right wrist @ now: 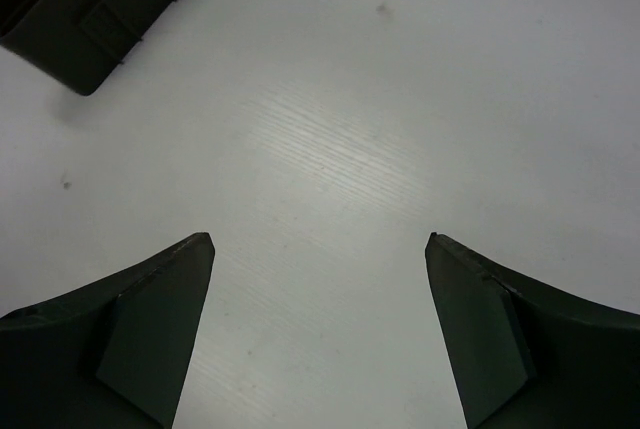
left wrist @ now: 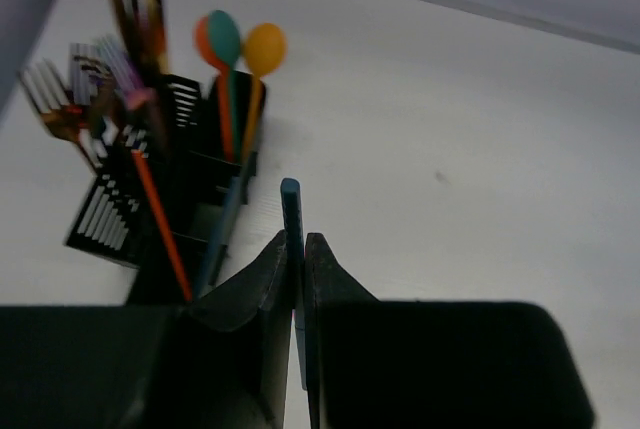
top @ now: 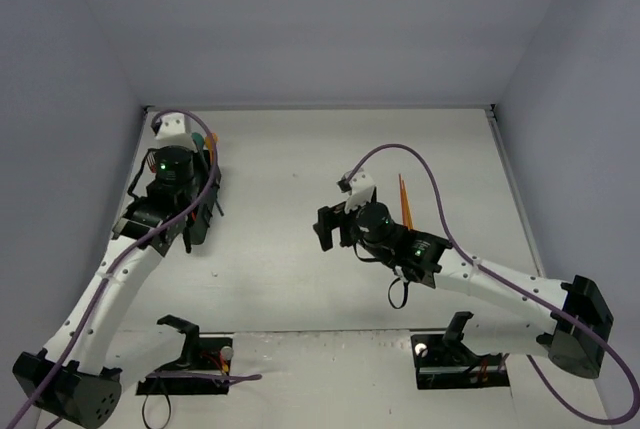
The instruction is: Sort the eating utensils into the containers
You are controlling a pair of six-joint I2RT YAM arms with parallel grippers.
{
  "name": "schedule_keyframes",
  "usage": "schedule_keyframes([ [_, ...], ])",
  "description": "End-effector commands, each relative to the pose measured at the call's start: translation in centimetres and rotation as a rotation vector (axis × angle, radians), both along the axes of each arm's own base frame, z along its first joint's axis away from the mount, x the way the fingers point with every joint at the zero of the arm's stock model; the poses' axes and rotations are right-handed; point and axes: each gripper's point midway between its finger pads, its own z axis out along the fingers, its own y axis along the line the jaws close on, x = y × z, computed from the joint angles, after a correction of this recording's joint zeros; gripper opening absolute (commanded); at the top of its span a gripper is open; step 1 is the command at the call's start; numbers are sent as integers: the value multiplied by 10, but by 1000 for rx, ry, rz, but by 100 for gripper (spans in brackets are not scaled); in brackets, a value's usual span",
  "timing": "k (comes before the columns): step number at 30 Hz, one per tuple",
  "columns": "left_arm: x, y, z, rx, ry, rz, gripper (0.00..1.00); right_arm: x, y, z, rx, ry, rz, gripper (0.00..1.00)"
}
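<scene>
My left gripper [left wrist: 296,241] is shut on the slim teal handle of a utensil [left wrist: 291,207], which sticks up between the pads. It hangs just right of the black mesh caddy [left wrist: 105,217]. In the caddy stand a teal spoon [left wrist: 222,37], an orange spoon [left wrist: 265,47], forks [left wrist: 58,99] and other utensils. In the top view my left gripper [top: 200,221] and arm cover most of the caddy. My right gripper [right wrist: 320,244] is open with nothing between its fingers, over bare table at mid-table [top: 328,229]. An orange utensil [top: 404,199] lies behind the right arm.
One corner of the caddy [right wrist: 95,9] shows at the top left of the right wrist view. The left wall stands close to the left of the caddy. Purple cables loop off both arms.
</scene>
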Motion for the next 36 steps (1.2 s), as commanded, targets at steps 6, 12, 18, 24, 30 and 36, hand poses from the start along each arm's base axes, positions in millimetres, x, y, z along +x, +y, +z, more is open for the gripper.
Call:
schedule_keyframes([
  [6, 51, 82, 24, 158, -155, 200, 0, 19, -54, 3, 12, -2, -173, 84],
  [12, 65, 97, -15, 211, -82, 232, 0, 27, -76, -10, -35, 32, -262, 84],
  [18, 64, 105, -41, 245, -34, 263, 5, 38, -100, -32, -74, 105, -364, 84],
  [24, 58, 100, -43, 217, 12, 248, 32, 45, -124, -59, -89, 225, -438, 81],
  [30, 37, 94, -5, 173, -20, 220, 56, 48, -149, -86, -120, 334, -521, 75],
  [36, 2, 73, 7, 91, -9, 107, 61, 47, -164, -113, -141, 444, -568, 67],
])
